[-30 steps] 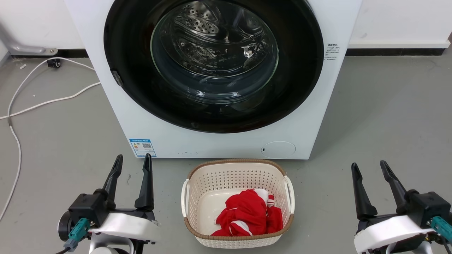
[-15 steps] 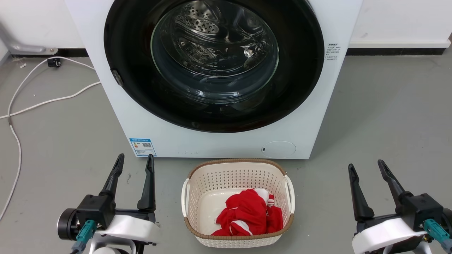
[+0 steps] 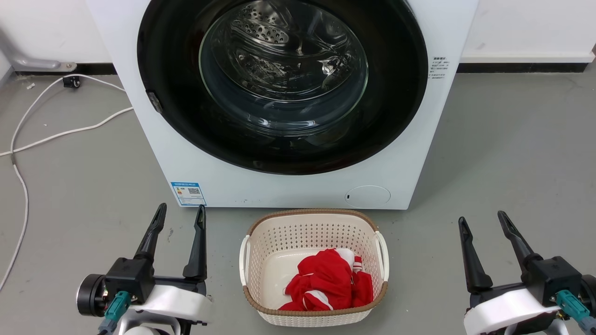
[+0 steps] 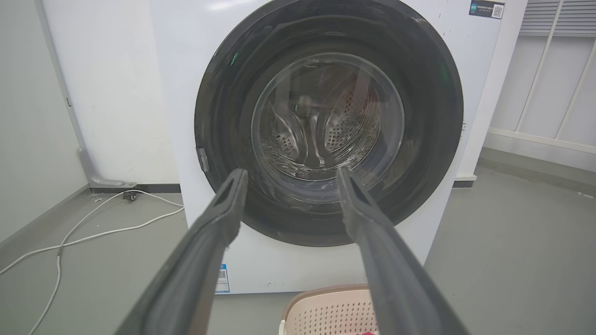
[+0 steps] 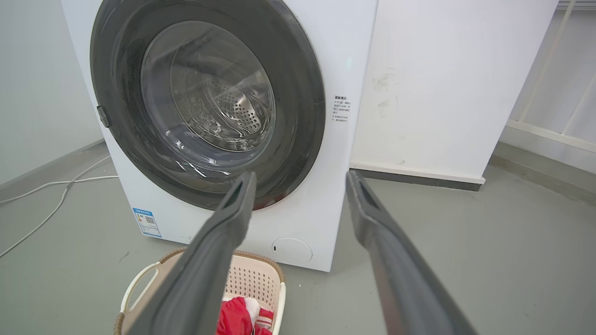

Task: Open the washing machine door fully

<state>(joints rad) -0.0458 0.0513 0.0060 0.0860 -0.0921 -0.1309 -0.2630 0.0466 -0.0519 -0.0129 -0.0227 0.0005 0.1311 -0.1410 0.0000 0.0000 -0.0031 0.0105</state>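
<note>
The white washing machine stands against the wall. Its round glossy black door lies flush against the front, the steel drum visible through the clear glass bowl. A small latch tab sits on the door's left rim. My left gripper is open at the lower left, short of the machine's front. My right gripper is open at the lower right, also apart from the machine.
A cream perforated basket with red clothing stands on the grey floor directly before the machine, between my grippers. White cables trail across the floor at the left. A white wall runs behind.
Both grippers have stayed about where they were in the head view. The door and the basket have not moved.
</note>
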